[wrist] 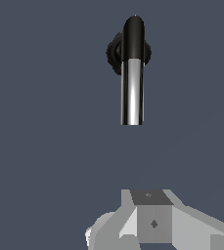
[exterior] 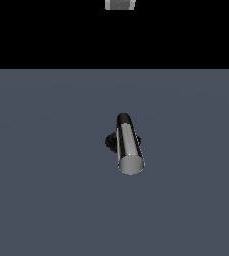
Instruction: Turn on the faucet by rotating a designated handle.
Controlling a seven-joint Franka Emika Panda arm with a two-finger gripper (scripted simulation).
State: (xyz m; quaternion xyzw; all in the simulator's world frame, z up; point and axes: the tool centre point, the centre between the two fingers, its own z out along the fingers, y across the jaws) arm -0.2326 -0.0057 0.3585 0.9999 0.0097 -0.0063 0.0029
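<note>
In the wrist view, the nearest thing is the gripper [wrist: 152, 219], a white and grey blocky body that the frame's edge cuts off. Its fingertips cannot be seen, so I cannot tell how far it is open. Nothing shows in its grasp, and it touches nothing.

Beyond it is a stretch of bare grey-blue floor [wrist: 45, 146], and then the faucet [wrist: 129, 53], well apart from the gripper. The handle [wrist: 132, 93] is a shiny silver cylindrical bar. Its free end points toward the gripper and its far end joins a black elbow [wrist: 133, 36]. Behind the elbow the black round base [wrist: 114, 53] shows on both sides, but most of it is hidden by the elbow and the bar. Its ridges show as a bumpy outline along its visible edges.

In the exterior view, the same faucet stands near the middle of the floor [exterior: 46, 200]. The handle [exterior: 128, 145] is seen almost end-on, with its flat round end [exterior: 131, 164] turned toward the camera and a little toward the exterior view's right. The black elbow [exterior: 123, 119] is at the far end of the bar. The base [exterior: 110, 141] only peeks out at the sides of the bar, mostly on the exterior view's left.

Farthest away, at the top edge above a black background, there is a small grey piece [exterior: 120, 4]. It is cut off, and I cannot say what part it is.
</note>
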